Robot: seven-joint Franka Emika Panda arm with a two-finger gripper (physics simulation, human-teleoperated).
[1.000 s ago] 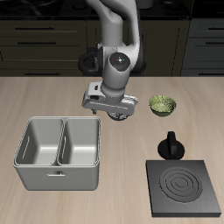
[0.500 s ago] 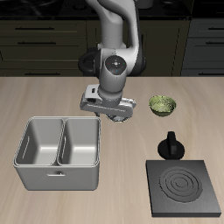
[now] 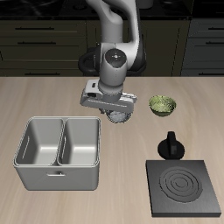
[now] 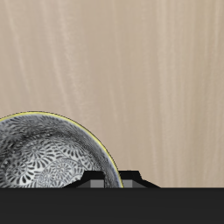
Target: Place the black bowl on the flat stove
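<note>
The black bowl (image 4: pixel 44 156), with a grey-white speckled inside and a thin yellow rim, hangs under my gripper (image 3: pixel 114 112) above the table's middle; in the exterior view it shows as a dark shape (image 3: pixel 117 116) below the fingers. In the wrist view the gripper (image 4: pixel 111 180) is shut on the bowl's rim. The flat stove (image 3: pixel 184 187), a black square plate with light ring marks, lies near the table's front edge, well apart from the gripper and the bowl.
A green-yellow patterned bowl (image 3: pixel 163 105) stands beside the gripper, farther back than the stove. A black knob (image 3: pixel 171 144) stands just behind the stove. A grey double-basin metal tray (image 3: pixel 28 163) sits near the front edge, close below the gripper's other side.
The gripper has risen a little with the black bowl held in it. Nothing else has moved.
</note>
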